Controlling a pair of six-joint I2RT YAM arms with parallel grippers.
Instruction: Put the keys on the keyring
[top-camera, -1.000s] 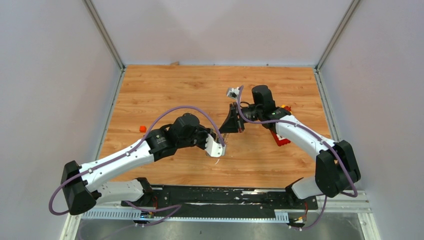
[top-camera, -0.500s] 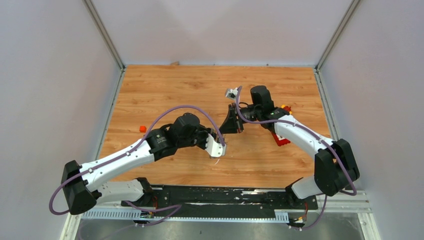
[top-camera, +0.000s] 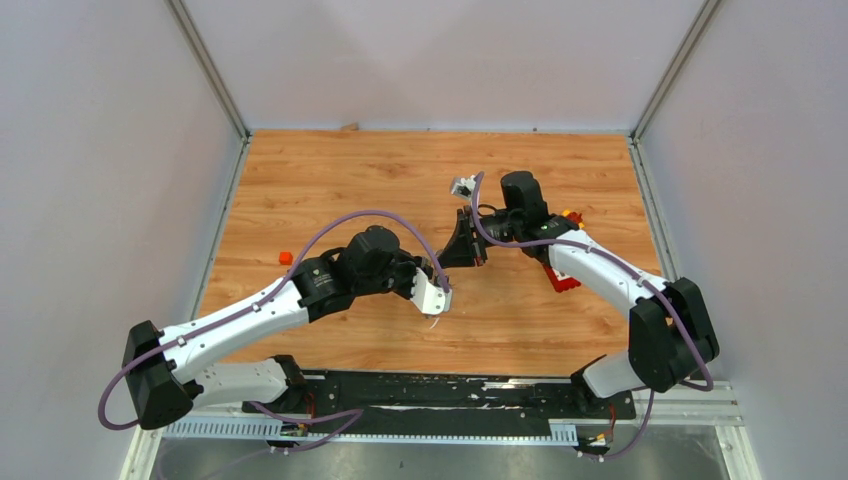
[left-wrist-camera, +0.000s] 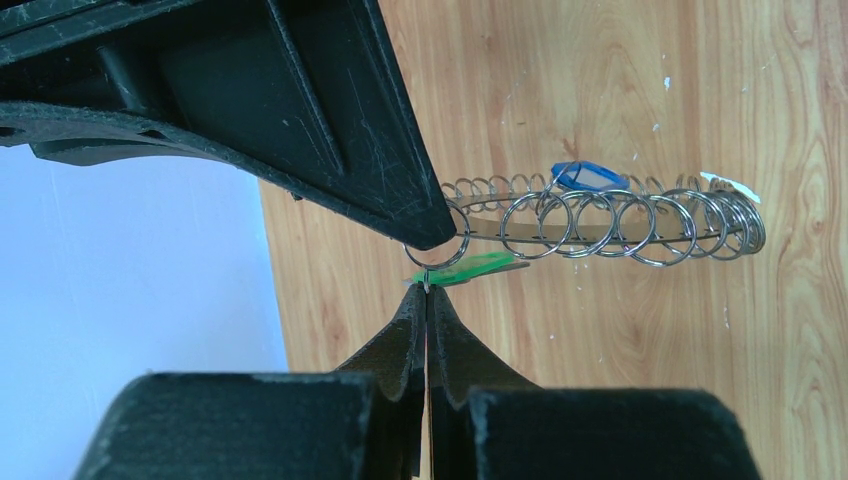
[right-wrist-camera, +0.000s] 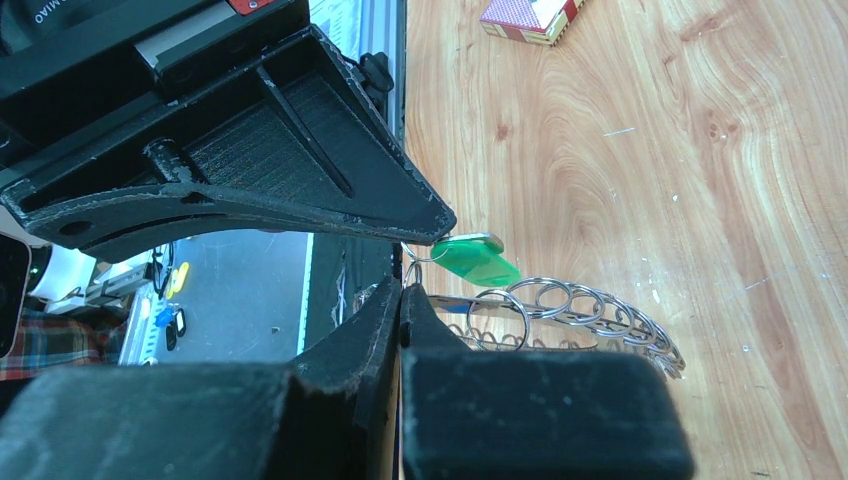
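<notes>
This is a robotics lab test cell. Two white-and-black robot arms (top-camera: 230, 322) are bolted to a black mounting rail (top-camera: 440, 385) at the edge of a wood-grain table (top-camera: 330, 170). Plain pale panel walls (top-camera: 100, 150) on aluminium frame posts (top-camera: 207, 65) box it in, and purple cables (top-camera: 372, 212) loop along the arms.

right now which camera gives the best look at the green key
Right wrist view: the green key shows its broad face, close up, next to the keyring. The left wrist view shows it only as a thin green sliver, nearly edge-on. In the top external view it is too small to make out.
</notes>
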